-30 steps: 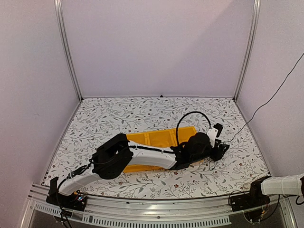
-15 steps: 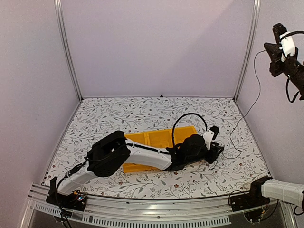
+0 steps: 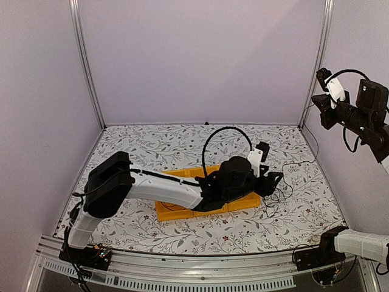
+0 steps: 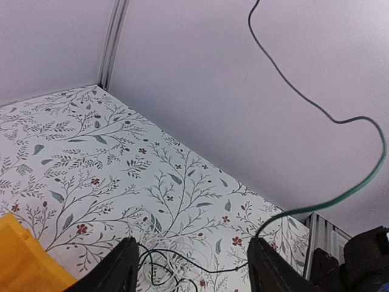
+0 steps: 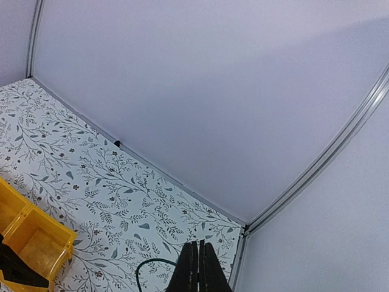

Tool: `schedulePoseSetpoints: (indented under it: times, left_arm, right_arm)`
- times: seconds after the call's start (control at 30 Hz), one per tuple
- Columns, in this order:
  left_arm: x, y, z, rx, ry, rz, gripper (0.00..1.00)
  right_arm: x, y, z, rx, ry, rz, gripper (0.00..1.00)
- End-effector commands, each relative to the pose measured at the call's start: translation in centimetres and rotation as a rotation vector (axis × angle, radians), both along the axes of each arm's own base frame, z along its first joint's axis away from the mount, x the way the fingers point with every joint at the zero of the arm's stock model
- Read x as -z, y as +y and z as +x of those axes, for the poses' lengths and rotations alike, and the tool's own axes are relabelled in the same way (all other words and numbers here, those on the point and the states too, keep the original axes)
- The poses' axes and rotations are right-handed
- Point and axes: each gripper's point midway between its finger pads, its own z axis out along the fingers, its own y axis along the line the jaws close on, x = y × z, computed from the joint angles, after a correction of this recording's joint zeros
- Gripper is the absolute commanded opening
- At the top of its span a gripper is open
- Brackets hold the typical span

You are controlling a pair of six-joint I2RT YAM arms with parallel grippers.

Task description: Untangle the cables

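Note:
My left gripper reaches across the yellow bin to the right side of the table. It is open and low over a small tangle of thin white and black cables, which lies between its fingers. A thin green cable rises from the table by that tangle and runs up out of view. My right gripper is raised high at the right wall. Its jaws are pressed together in the right wrist view, with the green cable curving out beside them.
The yellow bin also shows at the lower left of the left wrist view and of the right wrist view. Metal frame posts and lilac walls close in the table. More thin cable lies loose on the floral cloth.
My right arm came down and leftward from higher up, and is still high at the right wall. My left arm's elbow swung left.

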Motion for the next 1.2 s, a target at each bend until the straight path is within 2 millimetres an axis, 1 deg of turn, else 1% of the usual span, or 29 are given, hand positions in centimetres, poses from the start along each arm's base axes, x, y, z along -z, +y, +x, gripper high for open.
schedulePoseSetpoints:
  times: [0.0, 0.1, 0.17, 0.23, 0.27, 0.3, 0.33, 0.37, 0.47, 0.53, 0.63, 0.77, 0.8, 0.87, 0.9, 0.93, 1.03, 1.17]
  left_arm:
    - [-1.4, 2.1, -0.7, 0.007, -0.019, 0.059, 0.64]
    - [-0.9, 1.7, -2.7, 0.132, -0.074, 0.15, 0.65]
    - [-0.2, 1.7, -3.8, 0.189, -0.11, 0.211, 0.65]
    - [0.1, 1.8, -4.2, 0.21, -0.144, 0.243, 0.66]
    - [0.2, 1.9, -4.3, 0.21, -0.155, 0.255, 0.66]
    - [0.6, 2.4, -3.4, 0.156, -0.16, 0.278, 0.68]
    - [1.0, 3.3, -2.2, 0.073, -0.144, 0.297, 0.69]
    - [1.5, 4.1, -1.5, 0.018, -0.124, 0.309, 0.7]
    - [2.0, 5.2, -1.3, -0.005, -0.119, 0.3, 0.71]
    - [1.7, 5.4, -1.8, 0.001, -0.134, 0.282, 0.71]
    - [0.6, 5.4, -2.6, 0.014, -0.193, 0.265, 0.7]
    - [-1.4, 5.0, -2.3, -0.007, -0.276, 0.264, 0.67]
    - [-1.8, 4.9, -2.0, -0.015, -0.297, 0.27, 0.64]
    - [-2.3, 4.0, -1.9, 0.031, -0.335, 0.291, 0.5]
    - [-2.2, 3.6, -1.6, 0.048, -0.331, 0.308, 0.47]
    - [-2.4, 3.4, -1.1, 0.032, -0.321, 0.314, 0.46]
    - [-2.9, 3.0, 0.1, -0.01, -0.322, 0.313, 0.48]
    - [-3.9, 2.0, 0.2, -0.003, -0.352, 0.282, 0.49]
  right_arm:
    - [-2.1, 1.2, -1.6, -0.083, -0.025, 0.057, 0.0]
    - [-3.2, 0.6, -1.2, -0.045, -0.052, 0.056, 0.0]
    - [-4.6, 0.3, -0.9, -0.028, -0.088, 0.037, 0.0]
    - [-6.5, 0.2, -1.0, -0.026, -0.13, 0.033, 0.0]
    - [-7.1, 0.3, -0.8, -0.032, -0.138, 0.032, 0.0]
    - [-7.8, 0.5, -1.0, -0.043, -0.151, 0.037, 0.0]
    - [-8.3, 0.6, -1.0, -0.049, -0.158, 0.042, 0.0]
    - [-8.8, 0.7, -1.1, -0.058, -0.161, 0.054, 0.0]
    - [-9.5, 1.3, -1.0, -0.089, -0.153, 0.076, 0.0]
    - [-9.5, 1.6, -1.0, -0.104, -0.146, 0.085, 0.0]
    - [-9.3, 2.1, -1.0, -0.127, -0.129, 0.086, 0.0]
    - [-8.9, 2.5, -1.3, -0.159, -0.11, 0.089, 0.0]
    - [-8.9, 2.7, -1.5, -0.171, -0.107, 0.089, 0.0]
    - [-8.9, 2.9, -1.9, -0.187, -0.101, 0.094, 0.0]
    - [-9.0, 3.0, -2.0, -0.192, -0.099, 0.097, 0.0]
    - [-9.0, 3.0, -2.2, -0.198, -0.096, 0.101, 0.0]
    - [-9.3, 3.3, -2.7, -0.222, -0.093, 0.107, 0.0]
    - [-9.7, 3.6, -3.2, -0.241, -0.092, 0.115, 0.0]
